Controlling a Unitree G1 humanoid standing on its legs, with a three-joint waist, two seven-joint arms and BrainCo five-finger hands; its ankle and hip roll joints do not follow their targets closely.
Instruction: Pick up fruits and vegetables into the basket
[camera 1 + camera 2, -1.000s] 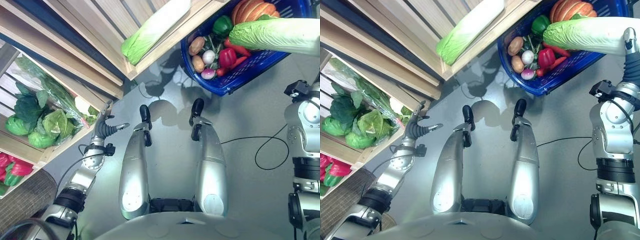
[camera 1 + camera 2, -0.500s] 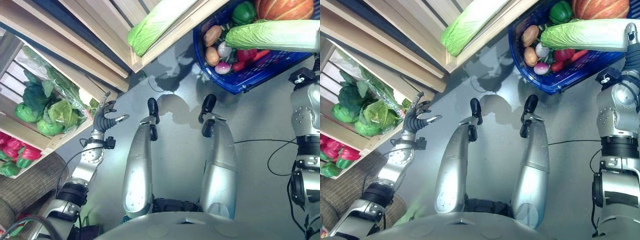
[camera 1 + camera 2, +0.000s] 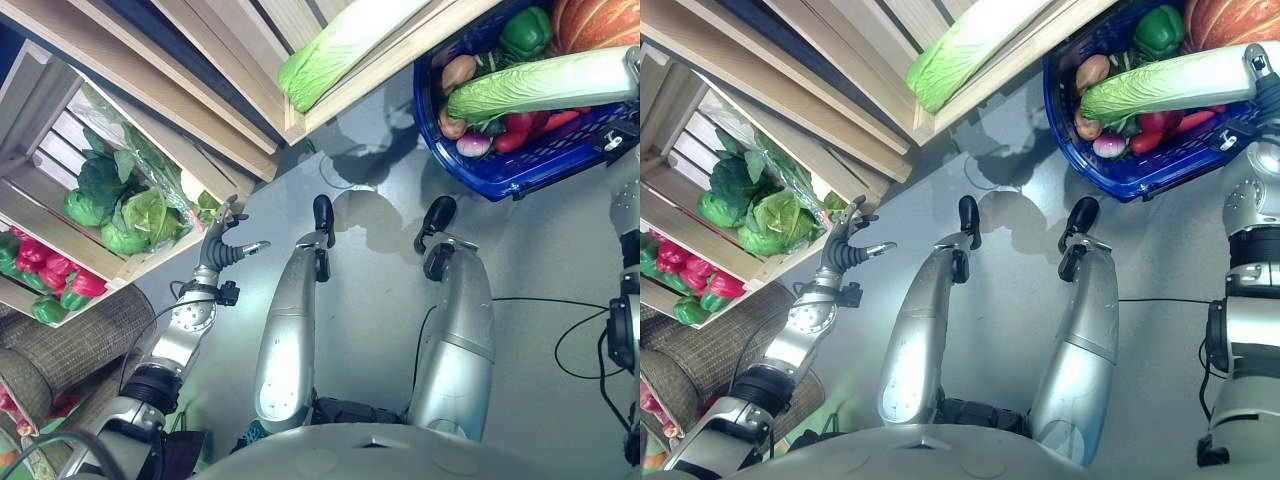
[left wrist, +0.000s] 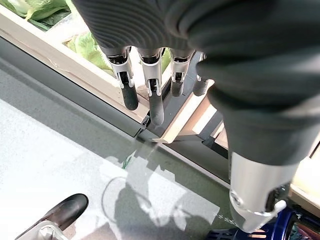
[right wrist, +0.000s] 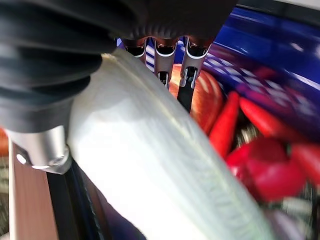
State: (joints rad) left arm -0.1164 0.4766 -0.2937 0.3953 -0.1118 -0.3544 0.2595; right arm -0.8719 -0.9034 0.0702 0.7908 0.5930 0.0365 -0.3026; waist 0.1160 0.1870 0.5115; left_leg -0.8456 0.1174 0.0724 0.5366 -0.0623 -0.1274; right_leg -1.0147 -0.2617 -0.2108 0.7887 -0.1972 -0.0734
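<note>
A long napa cabbage (image 3: 540,85) lies across the top of the blue basket (image 3: 540,175), its green leafy end over the potatoes and radish. My right hand (image 3: 1255,65) is shut on its white stem end; in the right wrist view the fingers (image 5: 186,75) curl over the pale cabbage (image 5: 150,165) above red peppers. The basket also holds a pumpkin (image 3: 600,20), a green pepper (image 3: 525,30) and red peppers. My left hand (image 3: 222,250) hangs open and holding nothing beside the corner of a wooden crate, fingers (image 4: 150,95) straight.
Another napa cabbage (image 3: 340,45) lies on the slatted wooden shelf above. The crate (image 3: 150,265) by my left hand holds leafy greens (image 3: 120,195); red and green peppers (image 3: 50,275) fill the one below. Brown woven baskets stand at lower left.
The whole picture has shifted, so the camera moved. The cabbage in my right hand has tilted, its green end dipping toward the basket's contents. My left hand stays open by the crate.
</note>
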